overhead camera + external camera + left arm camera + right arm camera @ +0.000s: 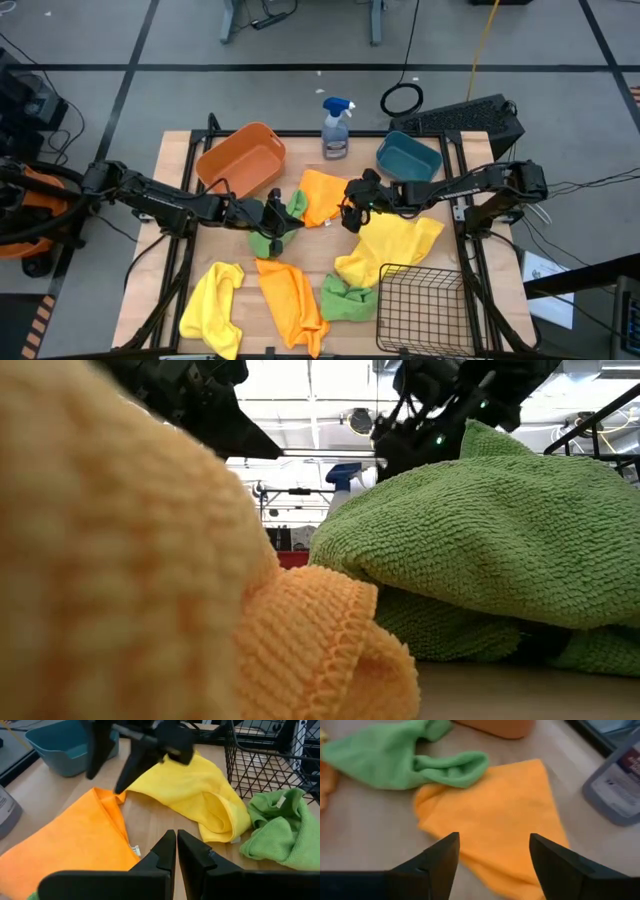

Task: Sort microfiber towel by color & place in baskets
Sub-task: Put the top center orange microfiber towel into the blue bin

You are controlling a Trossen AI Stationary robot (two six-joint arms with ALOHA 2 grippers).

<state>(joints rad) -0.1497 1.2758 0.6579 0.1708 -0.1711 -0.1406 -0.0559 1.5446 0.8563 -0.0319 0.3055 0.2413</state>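
An orange towel lies flat mid-table, with a green towel at its left corner. My right gripper hangs open well above the orange towel's right edge, touching nothing that I can see. My left gripper is shut over the green towel's edge, with nothing between its fingertips. A yellow towel lies beside the black wire basket. The orange tub and the teal bin stand at the far side.
A blue-topped spray bottle stands at the far edge between the tub and the bin. Along the near edge lie a yellow towel, an orange towel and a green towel. Both arms meet over the table's middle.
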